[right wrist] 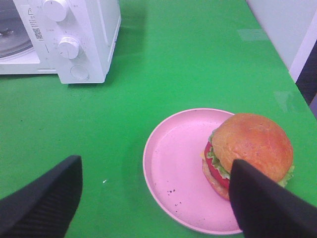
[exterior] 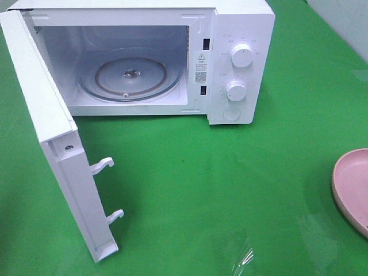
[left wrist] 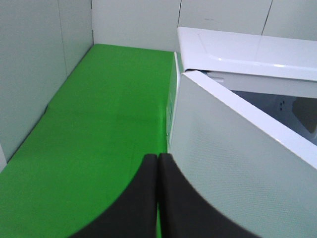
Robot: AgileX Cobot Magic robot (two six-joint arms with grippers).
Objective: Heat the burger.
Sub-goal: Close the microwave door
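The burger (right wrist: 250, 146), with a golden-brown bun, lettuce and tomato, sits on the right side of a round pink plate (right wrist: 181, 188) in the right wrist view. My right gripper (right wrist: 156, 167) is open and empty above the plate, with one finger (right wrist: 262, 203) just in front of the burger. The white microwave (exterior: 238, 34) stands at the back with its door (exterior: 52, 132) swung wide open and a glass turntable (exterior: 131, 77) bare inside. My left gripper (left wrist: 157, 158) is shut and empty beside the outer face of the door (left wrist: 233, 168). Neither gripper shows in the exterior view.
Green cloth (exterior: 230, 190) covers the table. Only the plate's edge (exterior: 351, 187) shows at the right border of the exterior view; the burger is cut off there. Two latch hooks (exterior: 103, 165) stick out of the door's edge. Grey walls (left wrist: 29, 74) bound the table's left side.
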